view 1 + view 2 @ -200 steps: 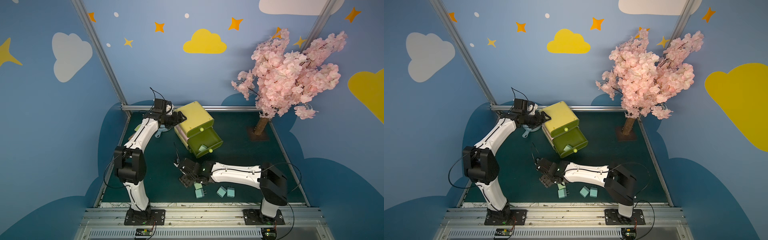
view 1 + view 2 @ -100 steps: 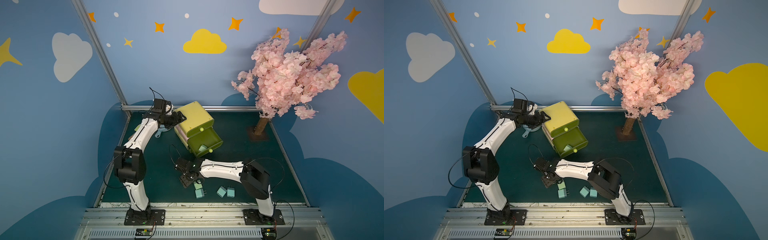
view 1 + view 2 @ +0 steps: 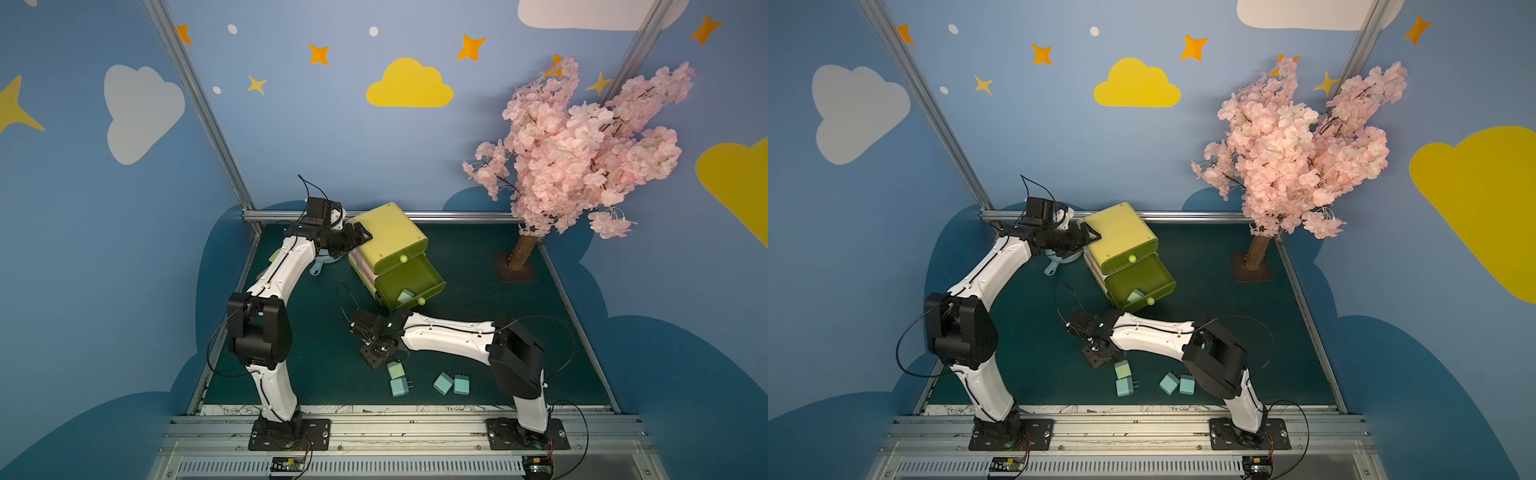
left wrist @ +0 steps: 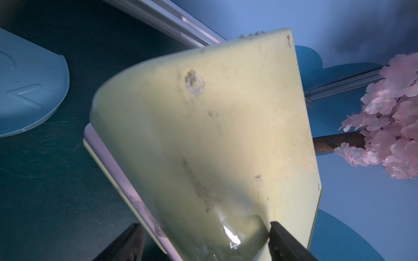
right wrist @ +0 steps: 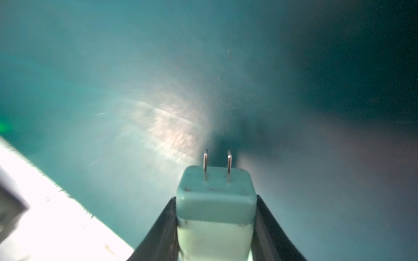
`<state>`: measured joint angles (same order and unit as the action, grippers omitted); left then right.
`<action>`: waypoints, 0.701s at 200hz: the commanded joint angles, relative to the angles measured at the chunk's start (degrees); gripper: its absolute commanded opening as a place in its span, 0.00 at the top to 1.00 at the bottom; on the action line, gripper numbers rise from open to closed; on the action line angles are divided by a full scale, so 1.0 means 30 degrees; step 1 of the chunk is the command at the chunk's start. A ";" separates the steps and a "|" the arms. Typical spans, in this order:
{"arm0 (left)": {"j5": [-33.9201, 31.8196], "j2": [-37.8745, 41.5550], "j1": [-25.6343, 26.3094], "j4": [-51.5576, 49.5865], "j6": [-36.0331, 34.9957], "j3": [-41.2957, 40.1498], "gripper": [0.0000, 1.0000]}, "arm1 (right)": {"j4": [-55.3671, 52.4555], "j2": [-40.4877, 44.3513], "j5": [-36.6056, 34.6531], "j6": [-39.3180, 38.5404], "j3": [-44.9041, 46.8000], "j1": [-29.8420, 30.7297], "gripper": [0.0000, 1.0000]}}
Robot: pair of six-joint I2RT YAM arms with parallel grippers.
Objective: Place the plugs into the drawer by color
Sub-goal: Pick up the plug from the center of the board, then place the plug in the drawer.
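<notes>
The drawer [image 3: 388,232] is a yellow chest at the back of the mat. Its top drawer is closed and the olive one below [image 3: 409,282] is pulled out, with a mint plug [image 3: 405,296] inside. My left gripper [image 3: 361,237] is shut on the chest's rear corner, one jaw on each side [image 4: 203,235]. My right gripper [image 5: 214,200] is shut on a mint green plug [image 5: 216,192], prongs pointing away. In both top views it sits low over the mat [image 3: 384,360] [image 3: 1104,359] with that plug [image 3: 395,370]. Four more pastel plugs [image 3: 400,387] [image 3: 442,382] [image 3: 461,383] lie close by.
A pink blossom tree [image 3: 582,145] stands at the back right on a brown base [image 3: 515,272]. A light blue plastic piece [image 3: 322,264] lies under my left wrist. The metal front rail [image 3: 374,409] runs just in front of the loose plugs.
My right gripper's jaws have closed onto the mint green plug, and the right arm's elbow swung left and then back right. The left arm and the chest have not moved.
</notes>
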<state>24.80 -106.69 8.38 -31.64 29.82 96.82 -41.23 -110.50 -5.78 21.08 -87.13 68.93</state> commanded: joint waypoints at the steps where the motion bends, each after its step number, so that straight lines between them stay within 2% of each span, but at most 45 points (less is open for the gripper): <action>1: -0.0279 0.0006 -0.0053 -0.0704 -0.0246 -0.0351 0.13 | -0.0556 0.3366 -0.1015 -0.1467 -0.0764 -0.1066 0.80; 36: -0.0304 -0.0146 0.0004 -0.0646 -0.0167 -0.0367 0.13 | -0.0398 0.5255 -0.1606 -0.3628 -0.0706 -0.3987 0.84; 83: -0.0666 -0.0206 0.0136 -0.0674 -0.0191 -0.0367 0.13 | 0.1029 0.4409 -0.0590 -0.5388 -0.1625 -0.7419 0.84; 105: -0.0814 -0.0320 0.0205 -0.0657 -0.0221 -0.0287 0.13 | 0.0998 0.3624 0.0128 -0.5398 -0.2377 -0.8149 0.85; 140: -0.0795 -0.0492 0.0249 -0.0675 -0.0254 -0.0250 0.13 | 0.0912 0.2917 0.0496 -0.5532 -0.2743 -0.8181 0.85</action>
<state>23.94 -106.72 8.82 -31.57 29.85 96.82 -39.42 -101.14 -6.35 5.67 -93.34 44.16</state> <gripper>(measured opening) 0.871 0.446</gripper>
